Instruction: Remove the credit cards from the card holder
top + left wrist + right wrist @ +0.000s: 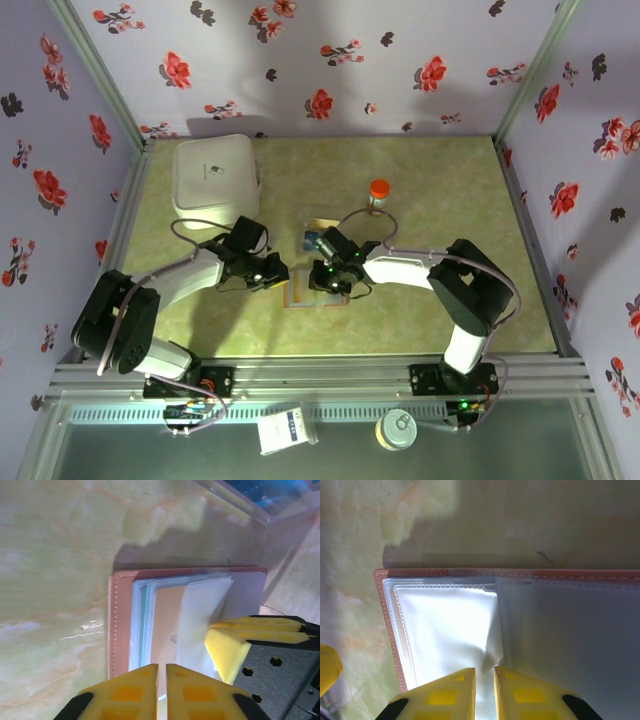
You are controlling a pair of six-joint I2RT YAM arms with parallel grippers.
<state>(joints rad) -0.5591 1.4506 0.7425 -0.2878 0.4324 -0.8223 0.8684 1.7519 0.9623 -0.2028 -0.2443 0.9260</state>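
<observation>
The brown card holder (300, 291) lies open on the table between both grippers. Its brown stitched edge (119, 625) frames a stack of clear sleeves (142, 625), one with a teal tint. My left gripper (162, 680) sits over the holder's left edge, jaws a thin slit apart; whether a sleeve lies in the slit I cannot tell. My right gripper (485, 680) is shut on a clear white sleeve (450, 630), which wrinkles at the pinch. A blue credit card (270, 492) lies in the clear tray (320, 238).
A large white box (215, 178) stands at the back left. An orange-capped bottle (379, 192) stands behind the tray. The right gripper's yellow fingers (227, 650) show close beside the left one. Flowered walls close in three sides.
</observation>
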